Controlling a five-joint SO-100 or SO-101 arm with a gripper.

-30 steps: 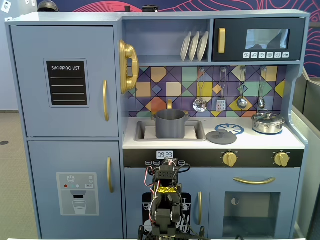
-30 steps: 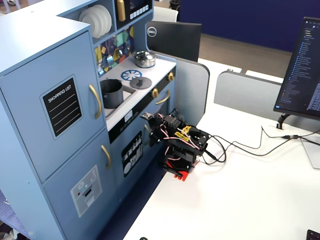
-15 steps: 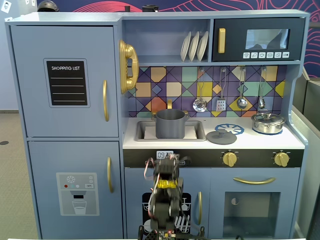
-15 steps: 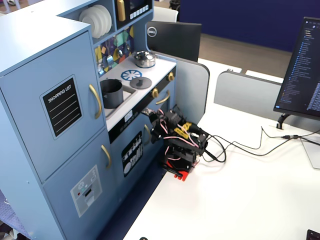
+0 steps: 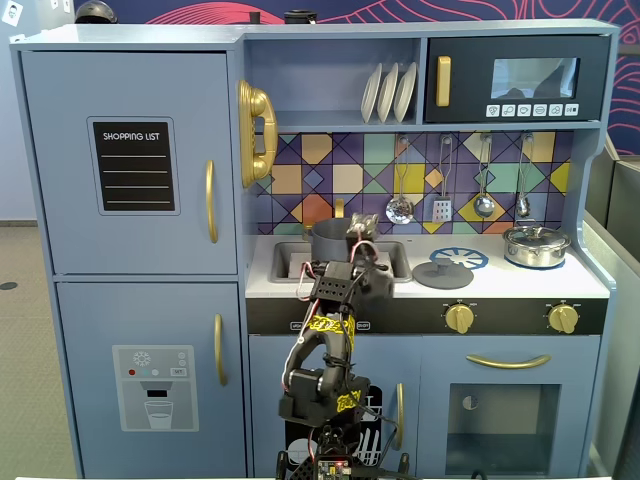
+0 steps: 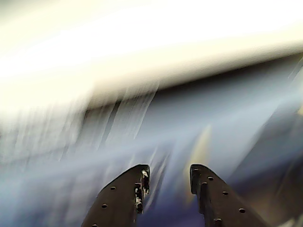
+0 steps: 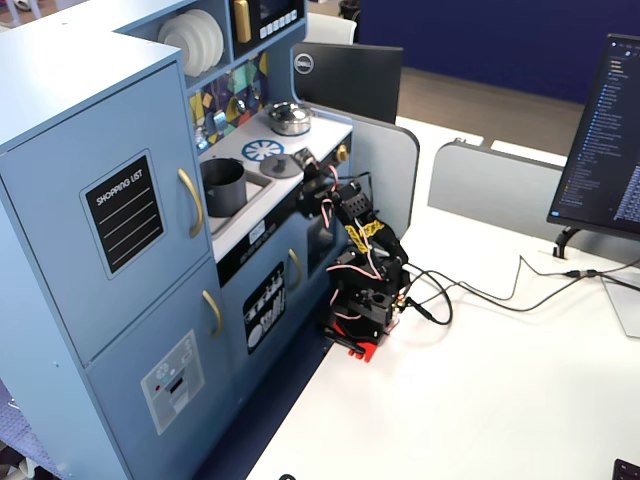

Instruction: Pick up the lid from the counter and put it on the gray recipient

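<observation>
Gripper (image 6: 166,178) jaws slightly parted, holding nothing, raised at the worktop's front edge. Lid (image 5: 443,273) lies right of the sink; gray recipient (image 5: 330,238) stands in it.

Your wrist view is smeared with motion blur: pale cream streaks across the top, blue-gray below. Only the hand (image 6: 168,177) reads clearly, its two dark fingers (image 6: 124,196) rising from the bottom edge, parted, with nothing between them.

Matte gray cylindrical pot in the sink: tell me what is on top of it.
Nothing rests on the matte gray cylindrical pot; its mouth is open. The flat dark-gray round lid lies apart on the counter. In the front fixed view the arm hides part of the pot.
</observation>
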